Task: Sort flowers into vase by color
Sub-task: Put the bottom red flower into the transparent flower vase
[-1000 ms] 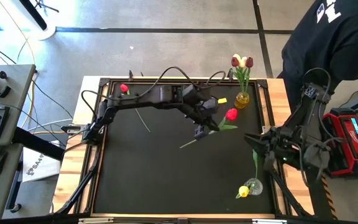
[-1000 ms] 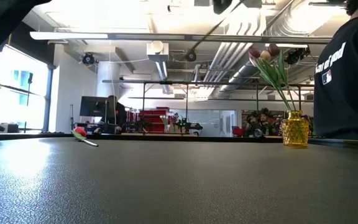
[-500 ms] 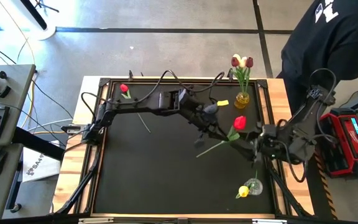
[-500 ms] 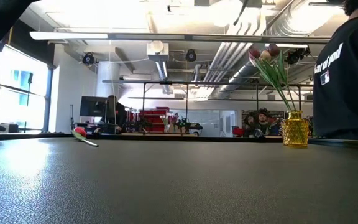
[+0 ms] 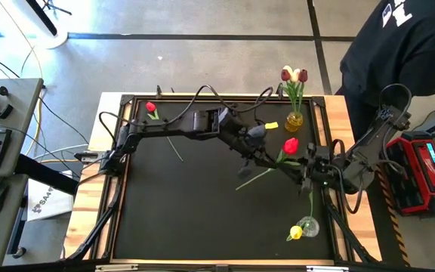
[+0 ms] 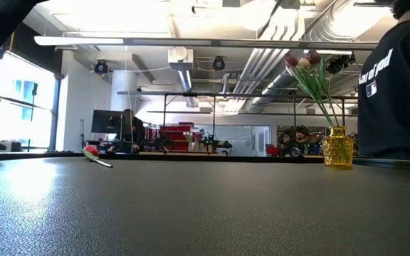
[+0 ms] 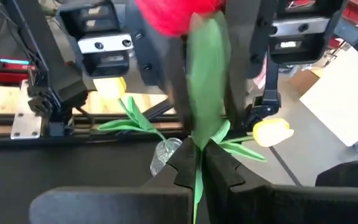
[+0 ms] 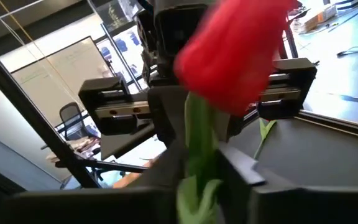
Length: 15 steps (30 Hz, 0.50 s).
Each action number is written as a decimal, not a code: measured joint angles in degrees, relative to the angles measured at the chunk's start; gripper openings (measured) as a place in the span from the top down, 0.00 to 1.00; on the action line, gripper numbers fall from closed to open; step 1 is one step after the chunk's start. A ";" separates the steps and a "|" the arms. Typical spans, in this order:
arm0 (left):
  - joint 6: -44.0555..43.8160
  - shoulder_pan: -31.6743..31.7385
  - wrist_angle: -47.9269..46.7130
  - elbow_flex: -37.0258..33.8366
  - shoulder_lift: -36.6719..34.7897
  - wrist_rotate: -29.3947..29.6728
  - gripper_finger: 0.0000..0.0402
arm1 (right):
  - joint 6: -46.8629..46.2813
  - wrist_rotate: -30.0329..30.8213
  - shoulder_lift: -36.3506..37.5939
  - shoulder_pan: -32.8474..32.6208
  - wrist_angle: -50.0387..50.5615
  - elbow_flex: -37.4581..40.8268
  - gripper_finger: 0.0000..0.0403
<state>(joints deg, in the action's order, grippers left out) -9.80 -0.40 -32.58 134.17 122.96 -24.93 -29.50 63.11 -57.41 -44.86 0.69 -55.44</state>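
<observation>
Table first, dark-topped, with both arms meeting over its right half. Left gripper is closed on the stem of a red tulip, held clear of the surface; the stem slants from the head down toward the table's middle. Right gripper has closed on the same stem just beside it, so a handover looks underway. Nearby stand a yellow vase with three tulips and a clear vase with two yellow ones; neither blocks. Another red tulip lies far left.
</observation>
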 joint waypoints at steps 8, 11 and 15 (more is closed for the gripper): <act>0.02 -0.71 -0.74 0.00 0.00 -0.72 0.98 | 0.00 -6.13 0.07 -0.13 0.62 0.00 0.99; 0.01 -0.99 -0.84 0.00 0.03 -0.67 0.91 | -0.77 -7.16 0.14 -0.61 1.15 -0.02 0.99; -0.20 -1.40 -1.11 0.01 0.07 -0.44 0.79 | -0.66 -11.44 0.92 -2.92 3.71 -1.51 0.99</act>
<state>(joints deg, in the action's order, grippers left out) -10.00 -1.80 -33.70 134.18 123.02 -25.36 -30.16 51.67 -56.49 -47.78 4.40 -56.95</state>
